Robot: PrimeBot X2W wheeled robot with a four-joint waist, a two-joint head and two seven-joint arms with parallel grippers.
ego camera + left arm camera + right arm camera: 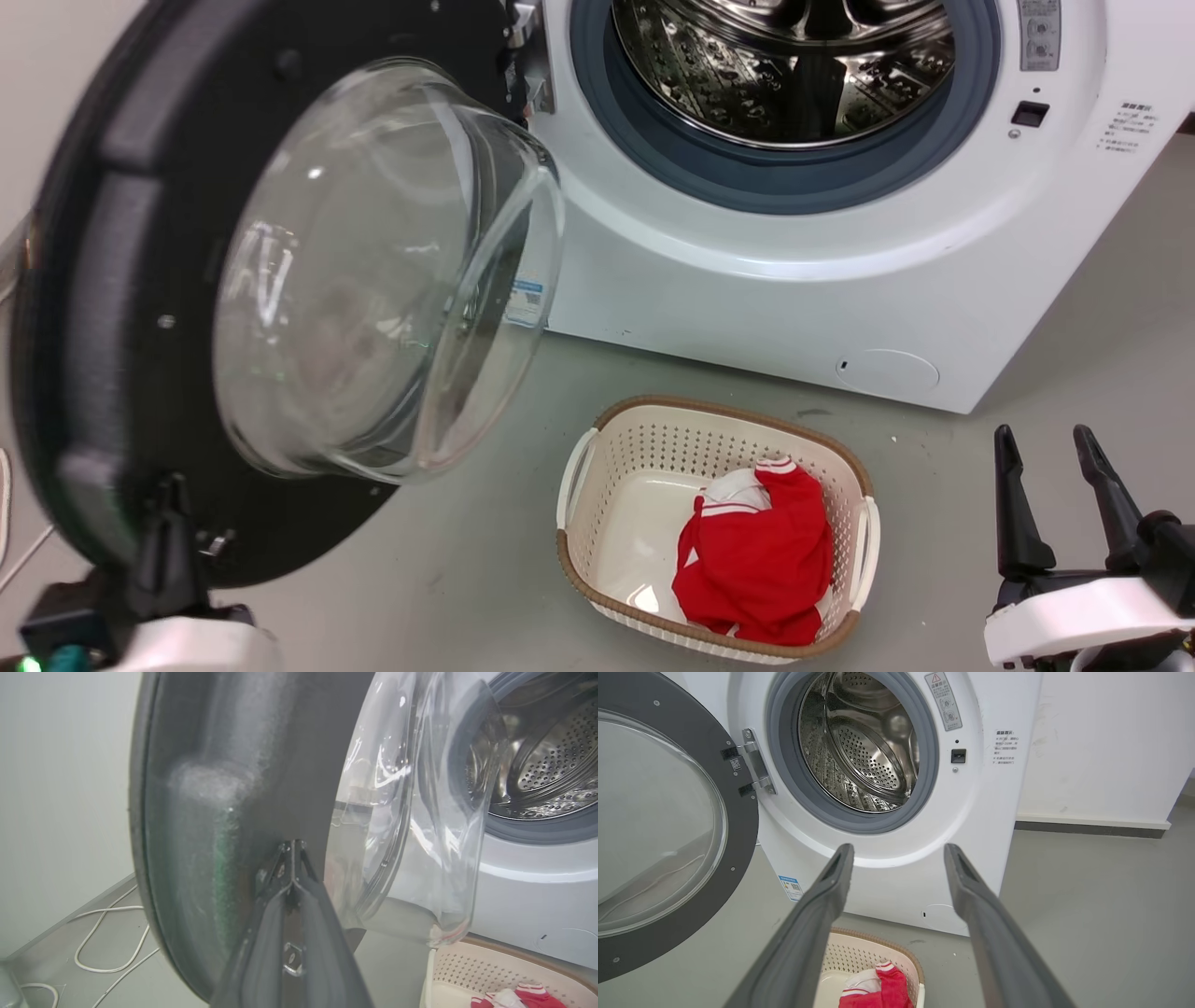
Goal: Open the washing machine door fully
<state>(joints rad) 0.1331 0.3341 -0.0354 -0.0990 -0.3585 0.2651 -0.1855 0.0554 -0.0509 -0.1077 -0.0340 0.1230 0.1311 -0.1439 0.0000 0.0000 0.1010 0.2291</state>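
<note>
The left gripper [292,849] is low on the left. Its jaws are pressed shut together, and the tips touch the dark inside rim of the washing machine door [103,327], near the door's bottom edge. I cannot tell if they pinch any part of it. The right gripper [1044,439] is low on the right, above the grey floor [1074,355] and away from everything. Its jaws are spread wide with nothing between them.

A bit farther out, a cream basket [653,407] with a brown rim sits on the floor, just in front of the washing machine [747,299]. A red and white cloth [756,560] lies bunched inside it.

The door is swung far out to the left of the machine. It hangs on its metal hinge [756,765] at the left side of the round hole, and its clear glass bowl [373,271] bulges out toward the basket side. The hole is wide open, so you can see the grey rubber ring [672,168] and the shiny steel drum [784,65] behind it.

Past the door, white cables [93,933] lie on the floor by a pale wall [60,788].
</note>
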